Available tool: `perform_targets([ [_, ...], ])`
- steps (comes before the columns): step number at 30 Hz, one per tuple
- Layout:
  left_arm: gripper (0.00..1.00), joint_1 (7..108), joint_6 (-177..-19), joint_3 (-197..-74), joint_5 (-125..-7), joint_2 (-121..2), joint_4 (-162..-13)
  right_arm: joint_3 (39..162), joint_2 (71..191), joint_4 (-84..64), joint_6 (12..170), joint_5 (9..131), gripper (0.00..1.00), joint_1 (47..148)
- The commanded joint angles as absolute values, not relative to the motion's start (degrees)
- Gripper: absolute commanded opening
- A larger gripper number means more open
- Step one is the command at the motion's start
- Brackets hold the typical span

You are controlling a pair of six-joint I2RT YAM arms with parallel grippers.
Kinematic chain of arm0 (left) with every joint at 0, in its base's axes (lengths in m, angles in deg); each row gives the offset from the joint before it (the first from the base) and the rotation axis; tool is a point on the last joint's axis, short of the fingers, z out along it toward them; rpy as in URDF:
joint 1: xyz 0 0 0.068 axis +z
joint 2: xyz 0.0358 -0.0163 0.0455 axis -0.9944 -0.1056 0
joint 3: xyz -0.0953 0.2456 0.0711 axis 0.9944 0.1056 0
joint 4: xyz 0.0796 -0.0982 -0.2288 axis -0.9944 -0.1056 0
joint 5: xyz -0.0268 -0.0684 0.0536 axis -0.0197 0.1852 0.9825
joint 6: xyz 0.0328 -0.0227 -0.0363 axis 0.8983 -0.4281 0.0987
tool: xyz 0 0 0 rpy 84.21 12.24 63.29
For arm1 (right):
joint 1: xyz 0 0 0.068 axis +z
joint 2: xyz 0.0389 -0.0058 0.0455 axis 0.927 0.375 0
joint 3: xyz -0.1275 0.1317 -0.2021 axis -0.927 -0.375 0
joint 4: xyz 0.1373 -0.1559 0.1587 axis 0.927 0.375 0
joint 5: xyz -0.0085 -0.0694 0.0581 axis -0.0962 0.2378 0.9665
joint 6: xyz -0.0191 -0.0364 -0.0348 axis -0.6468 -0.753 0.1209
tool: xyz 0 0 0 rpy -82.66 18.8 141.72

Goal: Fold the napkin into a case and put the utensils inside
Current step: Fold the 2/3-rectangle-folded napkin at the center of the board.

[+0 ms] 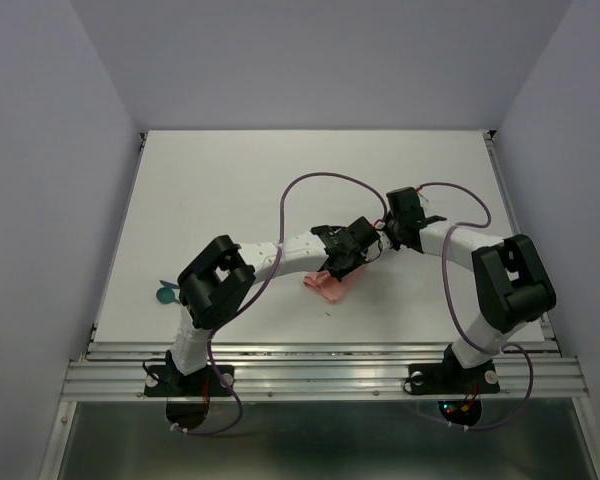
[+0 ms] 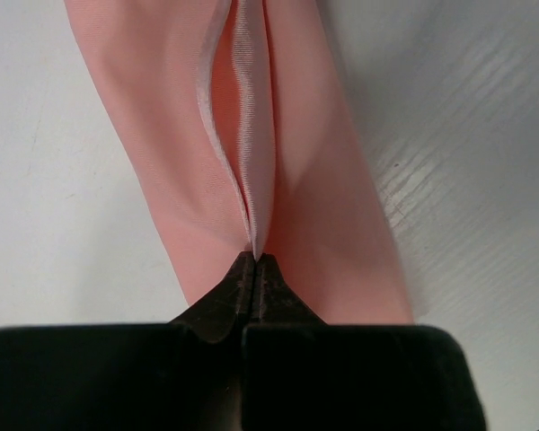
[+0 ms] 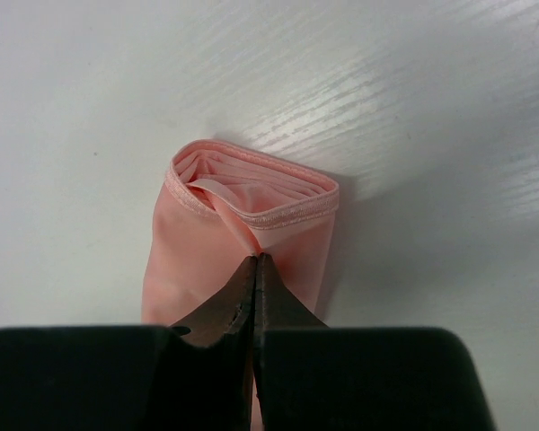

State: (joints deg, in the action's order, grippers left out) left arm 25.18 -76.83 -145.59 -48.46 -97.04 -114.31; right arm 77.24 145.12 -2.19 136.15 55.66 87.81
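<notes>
The salmon-pink napkin (image 1: 327,288) lies folded into a narrow layered strip at the middle of the white table. In the left wrist view my left gripper (image 2: 254,259) is shut, pinching a raised ridge of the napkin (image 2: 323,206) that runs along the strip. My right gripper (image 3: 257,259) is also shut, nipping a cloth layer just below the hemmed open end of the napkin (image 3: 198,260). In the top view both grippers meet over the cloth, left gripper (image 1: 338,268) and right gripper (image 1: 373,248). A teal utensil (image 1: 165,293) with a round end lies by the left arm; most of it is hidden.
Purple cables (image 1: 310,185) loop above the table behind both wrists. A metal rail (image 1: 320,350) runs along the near edge. Pale walls close in the left, right and far sides.
</notes>
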Motion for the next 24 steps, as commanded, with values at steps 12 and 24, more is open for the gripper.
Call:
perform_targets([
  [12,0.00,25.58,-78.13,-149.75,-56.51,-97.67,-113.18,75.86,141.09,-1.49,135.38,57.05,0.01,87.49],
  [24,0.00,25.58,-78.31,-151.86,-61.69,-98.54,-113.79,75.68,139.94,-1.76,137.13,56.78,0.01,87.49],
])
